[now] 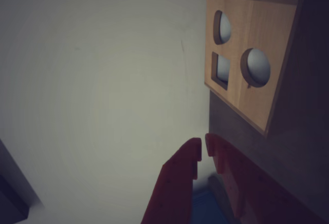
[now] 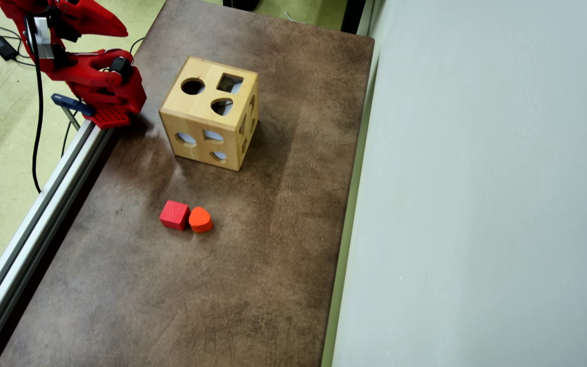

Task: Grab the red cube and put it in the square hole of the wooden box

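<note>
Your pincer (image 1: pixel 202 149) is closed and empty in the wrist view: the two red tips nearly meet, nothing between them. In the overhead view the red arm (image 2: pixel 84 71) sits folded at the top-left corner, on the edge of the brown worktop (image 2: pixel 252 285), beside a metal rail (image 2: pixel 33 219).

The red cube (image 2: pixel 175 214) lies on the worktop, well apart from the arm, below the wooden box (image 2: pixel 211 113) as the overhead view shows it. It touches, or sits just beside, an orange-red rounded block (image 2: pixel 201 219) on its right.

The wooden box stands upright near the arm, a little to its right in the overhead view. The square hole (image 2: pixel 230 83) is on the top face, at the upper right; a round hole (image 2: pixel 192 86) is to its left, a rounded heart-like hole (image 2: pixel 221 106) below it.

In the wrist view you see one box face (image 1: pixel 250 59) upper right, with a square cut-out (image 1: pixel 221 70) and two rounded ones. A pale wall (image 2: pixel 477 183) runs down the right of the worktop in the overhead view.
</note>
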`<state>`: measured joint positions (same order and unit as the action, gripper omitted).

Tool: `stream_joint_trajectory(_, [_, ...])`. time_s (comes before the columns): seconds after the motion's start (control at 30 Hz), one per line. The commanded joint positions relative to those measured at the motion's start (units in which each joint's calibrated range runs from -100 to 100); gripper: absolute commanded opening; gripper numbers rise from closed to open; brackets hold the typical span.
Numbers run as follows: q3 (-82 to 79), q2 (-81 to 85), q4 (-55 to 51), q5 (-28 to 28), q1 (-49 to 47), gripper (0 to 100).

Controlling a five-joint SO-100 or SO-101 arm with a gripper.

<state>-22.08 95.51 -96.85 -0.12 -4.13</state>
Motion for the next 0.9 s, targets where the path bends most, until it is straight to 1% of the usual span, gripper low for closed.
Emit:
stream_joint_trajectory(0.0, [1.0,-0.2,-0.4,0.4,0.4,2])
stream_joint_trajectory(0.33, [0.1,-0.9,0.6,-0.1,0.2,3])
stream_joint_trajectory(0.67, [1.1,-25.7,0.6,0.2,0.4,3])
stream_joint_trajectory(0.87, [1.1,-26.8,2.5,0.3,0.4,3])
